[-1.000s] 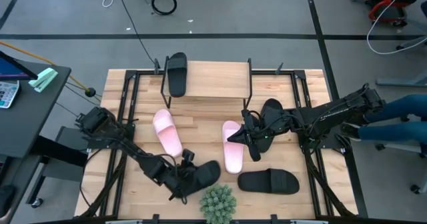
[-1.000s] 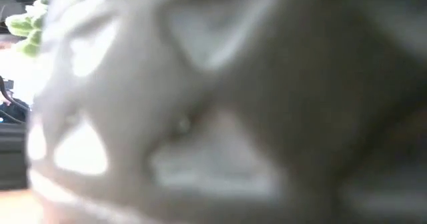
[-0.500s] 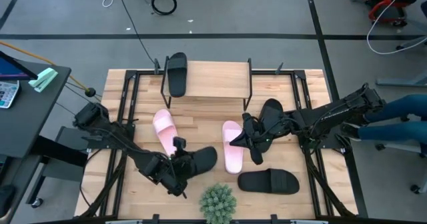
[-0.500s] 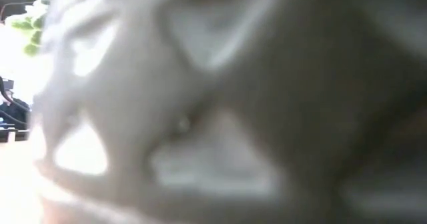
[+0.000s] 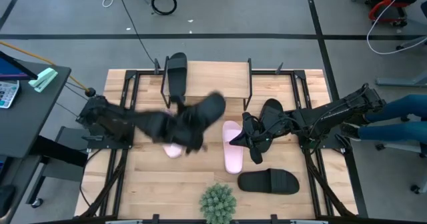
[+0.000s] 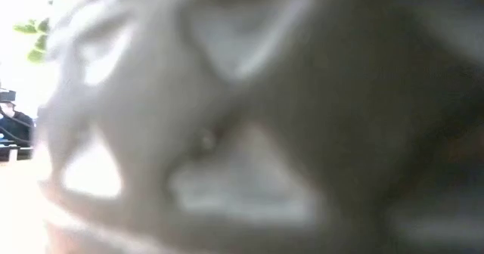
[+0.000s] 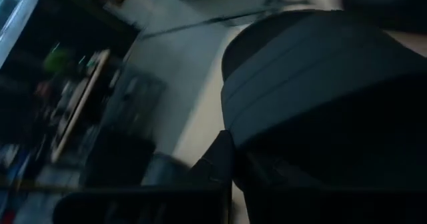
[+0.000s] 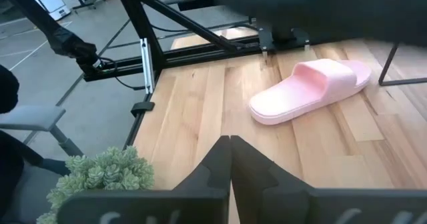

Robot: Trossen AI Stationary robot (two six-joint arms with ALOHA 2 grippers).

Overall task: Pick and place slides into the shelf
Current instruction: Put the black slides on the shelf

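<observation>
In the high view my left gripper [image 5: 187,129] is shut on a black slide [image 5: 207,111], held in the air over the table's middle, just short of the shelf [image 5: 217,81]. Another black slide [image 5: 177,74] lies flat on the shelf's plank, at its left end. One pink slide [image 5: 172,149] shows partly under my left arm; the other [image 5: 232,152] lies on the table beside my right gripper [image 5: 251,141]. That gripper is shut, with nothing between its fingers [image 8: 230,144]. Two more black slides [image 5: 270,111] [image 5: 268,181] lie on the table. My left gripper is shut on the black slide, which is lifted clear of the table and tilted. Its wide strap [image 7: 313,71] fills the left wrist view just beyond the fingers. Motion blur and the slide itself hide which part the fingers are on.
The green spiky plant [image 5: 218,203] stands at the table's near edge and shows in the right wrist view too [image 8: 100,174]. The shelf's black wire legs [image 5: 250,84] stand on the table's far half. A blurred grey thing close to the lens fills the low view [image 6: 249,133].
My left arm has lifted the black slide from beside the plant at the near edge. It has swung it up and toward the far edge, close to the shelf, moving fast. The slide now hangs clear of the table. The left pink slide is now partly covered.
</observation>
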